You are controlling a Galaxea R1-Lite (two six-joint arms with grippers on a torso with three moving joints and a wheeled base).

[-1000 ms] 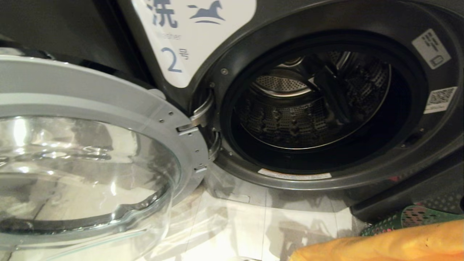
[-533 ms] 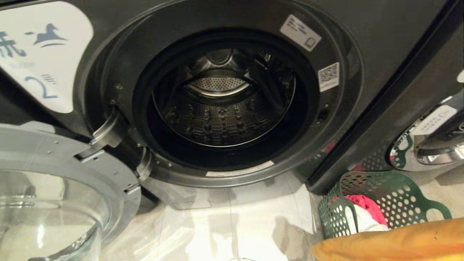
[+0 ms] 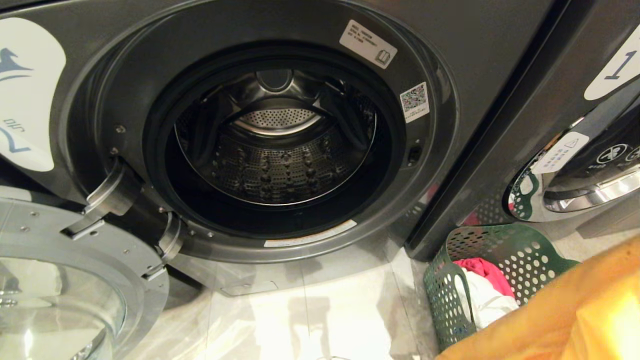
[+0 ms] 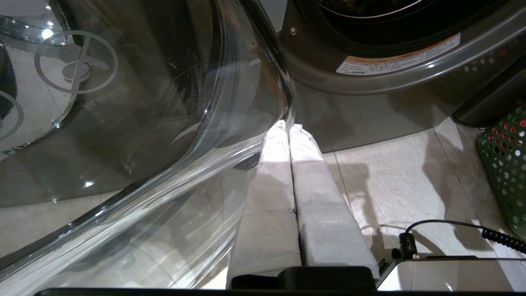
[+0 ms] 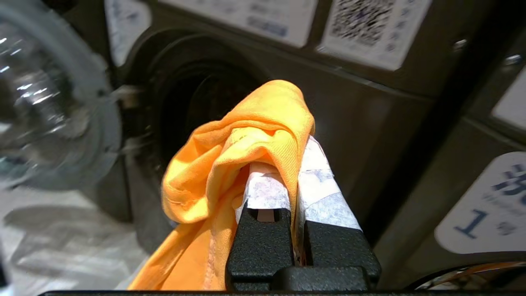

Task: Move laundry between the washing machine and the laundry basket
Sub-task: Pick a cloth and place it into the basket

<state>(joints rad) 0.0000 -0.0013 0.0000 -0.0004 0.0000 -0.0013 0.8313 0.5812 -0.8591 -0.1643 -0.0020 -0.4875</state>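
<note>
Nearest us, lower right, our right gripper (image 5: 294,176) was clamped on the soft orange-yellow cloth garment (image 3: 560,310). Behind it, the green perforated plastic basket (image 3: 537,252) held red-pink and white garments (image 3: 482,287). Beyond, the dark grey front-loading washer's drum (image 3: 275,165) gaped empty. Our left gripper (image 4: 287,131) was pressed closed, empty.

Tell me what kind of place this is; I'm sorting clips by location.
Probably a shared laundry room or laundromat: numbered front-loading washers side by side, washer 2 and washer 1, with a green laundry basket on the tiled floor.

Right gripper (image 5: 294,164) clamped tight; left gripper (image 4: 289,128) closed, low
</note>
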